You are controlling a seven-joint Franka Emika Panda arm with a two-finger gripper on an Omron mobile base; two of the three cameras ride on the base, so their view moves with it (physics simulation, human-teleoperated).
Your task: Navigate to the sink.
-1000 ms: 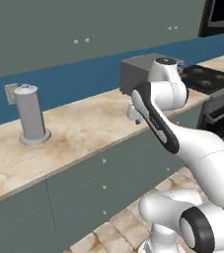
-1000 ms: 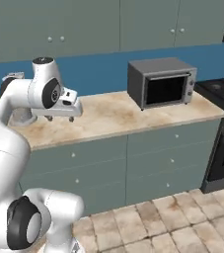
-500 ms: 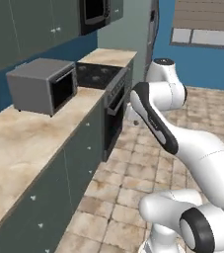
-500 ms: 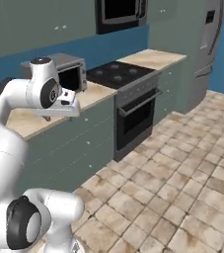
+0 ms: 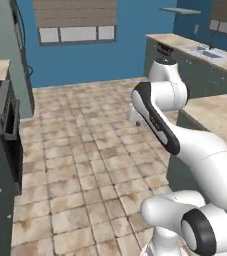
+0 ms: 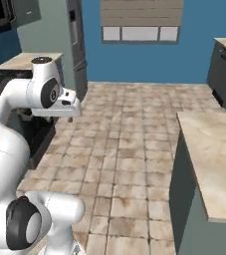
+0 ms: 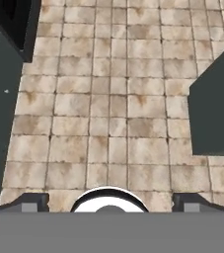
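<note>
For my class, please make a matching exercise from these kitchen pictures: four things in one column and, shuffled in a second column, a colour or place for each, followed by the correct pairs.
Things:
1. sink
2. back wall
3. floor
4. island counter

Descriptions:
A. beige and brown square tiles
B. plain blue, with a window in it
C. set in the far counter at the upper right of the left base view
D. pale marbled top on a dark cabinet, right side of the right base view

Pairs: 1-C, 2-B, 3-A, 4-D
</note>
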